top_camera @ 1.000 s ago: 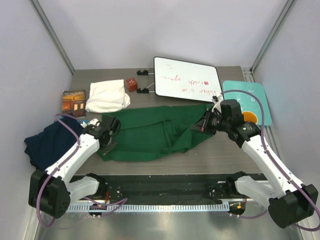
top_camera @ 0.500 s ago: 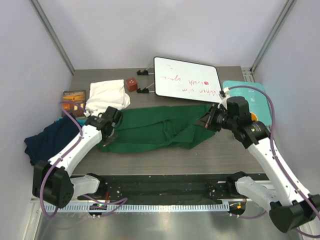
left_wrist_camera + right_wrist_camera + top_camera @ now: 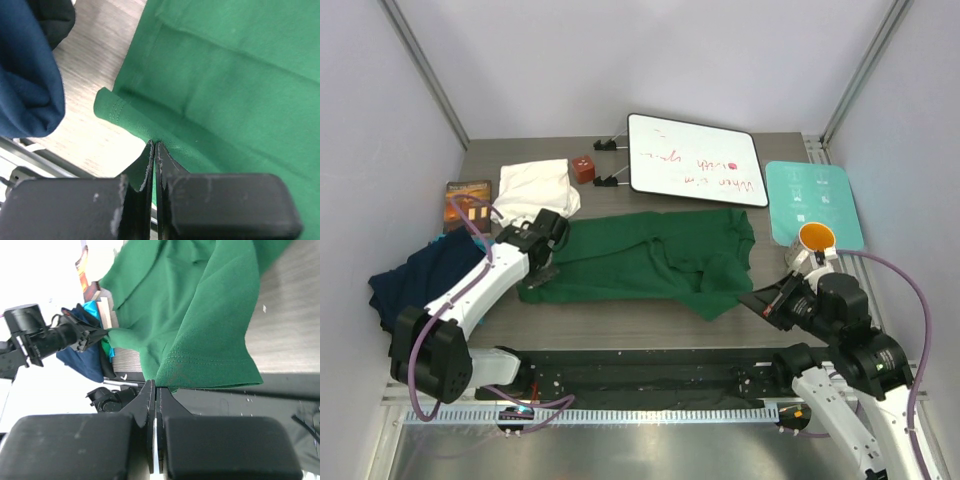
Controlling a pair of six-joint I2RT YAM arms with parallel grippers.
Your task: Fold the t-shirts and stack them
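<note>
Left gripper [image 3: 154, 146] clamps the left end of the dark green t-shirt [image 3: 640, 260]; right gripper [image 3: 154, 385] clamps its near right corner.

the dark green cloth t-shirt [image 3: 650, 262] lies mid-table, with the white rectangular whiteboard [image 3: 695, 160] behind it. the navy blue cloth t-shirt [image 3: 420, 280] lies to its left, the folded cream-white cloth t-shirt [image 3: 533, 190] behind-left. at right, an orange mug [image 3: 815, 240] stands just in front of the flat teal board [image 3: 815, 195].
</note>
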